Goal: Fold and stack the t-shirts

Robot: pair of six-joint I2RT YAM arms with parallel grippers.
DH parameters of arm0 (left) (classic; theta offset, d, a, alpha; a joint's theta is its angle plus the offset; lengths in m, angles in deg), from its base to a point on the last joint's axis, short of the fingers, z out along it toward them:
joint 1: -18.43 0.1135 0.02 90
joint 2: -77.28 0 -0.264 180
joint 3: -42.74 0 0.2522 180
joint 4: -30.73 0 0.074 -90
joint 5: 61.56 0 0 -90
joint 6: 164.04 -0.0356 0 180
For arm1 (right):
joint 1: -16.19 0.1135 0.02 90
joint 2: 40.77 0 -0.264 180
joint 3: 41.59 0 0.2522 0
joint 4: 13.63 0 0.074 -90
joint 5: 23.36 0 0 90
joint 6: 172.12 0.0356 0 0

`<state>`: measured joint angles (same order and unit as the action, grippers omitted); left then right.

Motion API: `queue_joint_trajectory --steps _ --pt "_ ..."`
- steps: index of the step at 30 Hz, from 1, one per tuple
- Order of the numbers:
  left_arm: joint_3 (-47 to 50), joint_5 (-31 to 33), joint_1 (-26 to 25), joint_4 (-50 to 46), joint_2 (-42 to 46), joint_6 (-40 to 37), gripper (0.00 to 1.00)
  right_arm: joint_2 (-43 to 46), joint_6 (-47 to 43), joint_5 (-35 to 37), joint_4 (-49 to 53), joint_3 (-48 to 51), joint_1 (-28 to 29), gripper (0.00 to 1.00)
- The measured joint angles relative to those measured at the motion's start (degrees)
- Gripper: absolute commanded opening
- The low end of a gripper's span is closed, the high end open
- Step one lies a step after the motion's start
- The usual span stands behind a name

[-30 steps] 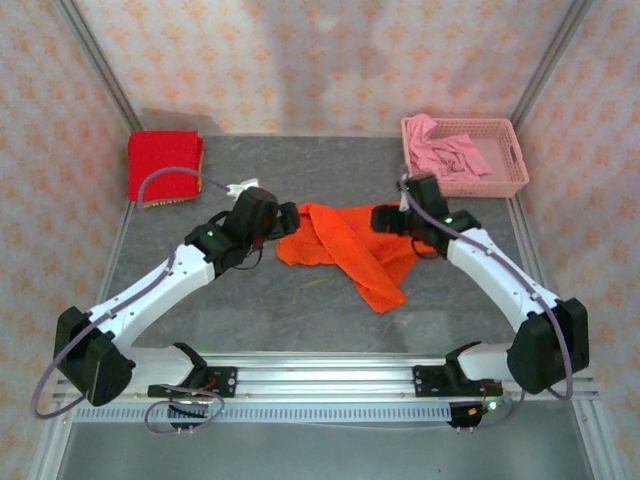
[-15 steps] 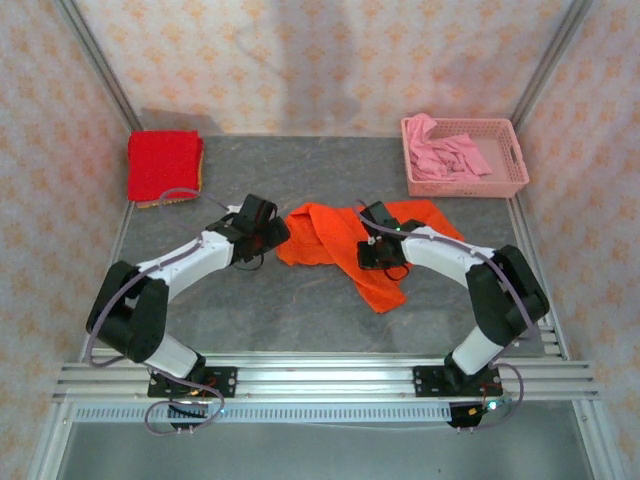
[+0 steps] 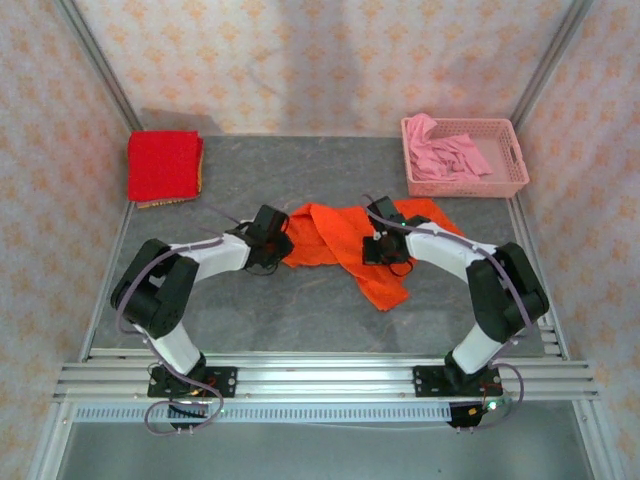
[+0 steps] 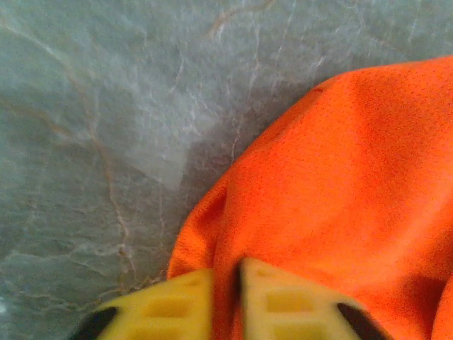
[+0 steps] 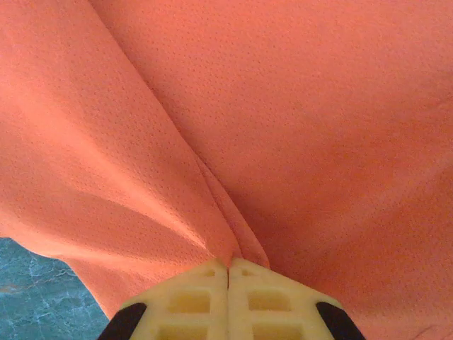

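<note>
Pinching the bright orange t-shirt [image 3: 340, 240] from two sides, we have it crumpled at the middle of the grey counter [image 3: 300, 310]; the left jaws are closed on its hem at the heap's 9 o'clock edge, a thin fold of cloth [image 4: 340, 177] caught between the yellow pads; the right jaws are shut tight on a raised ridge of fabric [image 5: 283, 106], a little toward 3 o'clock from the heap's centre. The red t-shirt [image 3: 163, 165] lies folded square at the counter's 10 o'clock corner, well apart; the pink basket [image 3: 515, 170] with pink cloth in it sits at 2 o'clock.

We judge the shirt light, limp and finely meshed; it should drape and slide easily over the smooth counter, and nothing in it can break. A pinch at mid-panel, like the right one, will likely lift only a tent of fabric; better holds, in our view, are the hems, shoulders or sleeve seams, where doubled cloth gives the pads more to bite; taken at two such points well apart, the shirt should spread flat for folding.
</note>
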<state>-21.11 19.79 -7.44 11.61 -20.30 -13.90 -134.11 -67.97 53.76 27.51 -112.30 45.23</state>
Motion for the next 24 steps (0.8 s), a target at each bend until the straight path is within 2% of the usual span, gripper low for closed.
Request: queue_joint_trajectory --steps 7,11,15,20,24 --pt "0.00 1.77 0.13 0.94 0.20 0.07 0.00 6.38 -0.02 1.97 1.07 0.00 -1.79 0.00" --pt "-1.33 7.76 0.70 -4.76 8.33 -3.37 0.00 15.30 -1.44 6.34 3.28 -1.64 -3.02 0.00" --pt "-11.54 16.11 1.29 -12.55 18.03 -11.15 0.00 22.23 -4.83 11.67 5.46 -9.55 -4.13 0.00" --pt "-25.57 25.62 1.55 -18.78 25.51 -22.01 0.00 28.85 -10.19 17.94 6.25 -20.96 -4.24 0.00" --pt "-31.26 28.87 1.49 -22.88 30.36 -29.24 0.00 34.38 -13.84 19.12 6.51 -26.25 -4.09 0.00"
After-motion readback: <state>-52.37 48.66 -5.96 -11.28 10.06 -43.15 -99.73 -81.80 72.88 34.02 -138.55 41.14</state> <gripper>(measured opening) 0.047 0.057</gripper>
